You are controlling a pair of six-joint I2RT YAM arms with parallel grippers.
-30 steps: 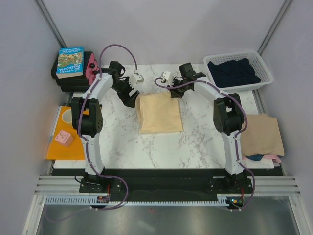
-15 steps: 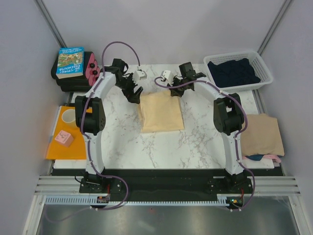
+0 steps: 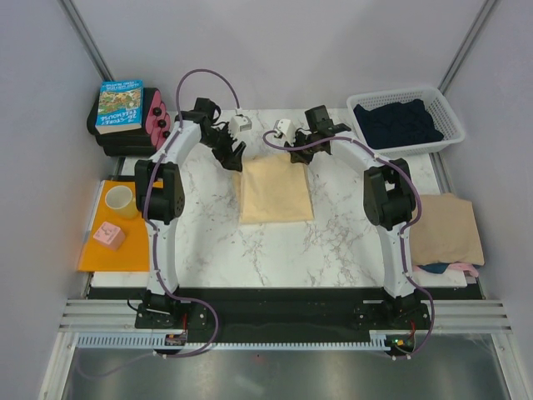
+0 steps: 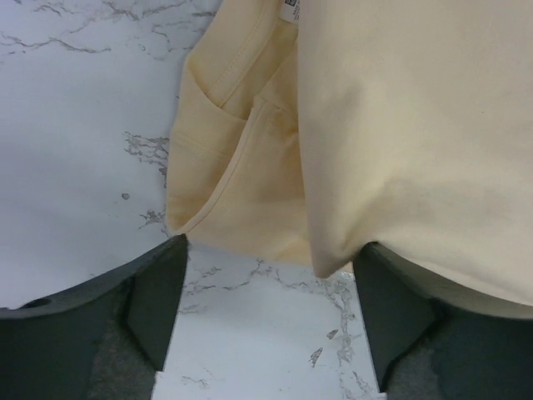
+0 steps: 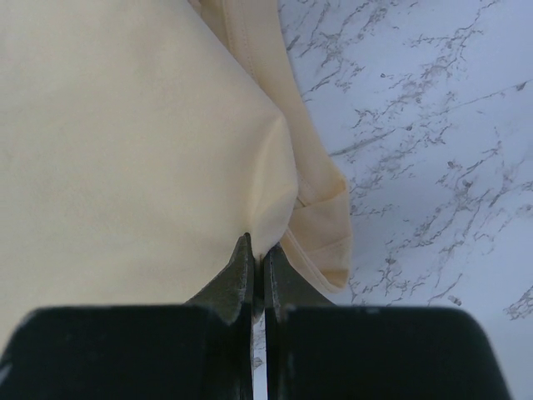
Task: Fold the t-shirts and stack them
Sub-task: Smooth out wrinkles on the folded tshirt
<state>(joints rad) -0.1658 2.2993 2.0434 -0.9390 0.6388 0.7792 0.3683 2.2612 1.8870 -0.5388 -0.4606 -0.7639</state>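
Note:
A folded pale yellow t-shirt (image 3: 275, 190) is in the middle of the marble table with its far edge held up off it. My left gripper (image 3: 236, 157) stands open at its far left corner; in the left wrist view that corner of the shirt (image 4: 400, 150) reaches in between the spread fingers of the gripper (image 4: 271, 250). My right gripper (image 3: 301, 158) is at the far right corner, shut on a pinch of the yellow cloth (image 5: 125, 150), as the right wrist view of the gripper (image 5: 256, 250) shows. A dark navy t-shirt (image 3: 398, 123) fills the basket. Tan (image 3: 445, 227) and pink (image 3: 466, 268) t-shirts lie at the right edge.
The white basket (image 3: 450, 117) stands at the back right. On the left lies an orange sheet (image 3: 112, 254) with a cup (image 3: 121, 200) and a pink block (image 3: 109, 236). A book (image 3: 121, 104) on a black box sits at the back left.
My left gripper has swung right and away from me, from beside the shirt's left edge to its far left corner. The right gripper has kept its grip and place.

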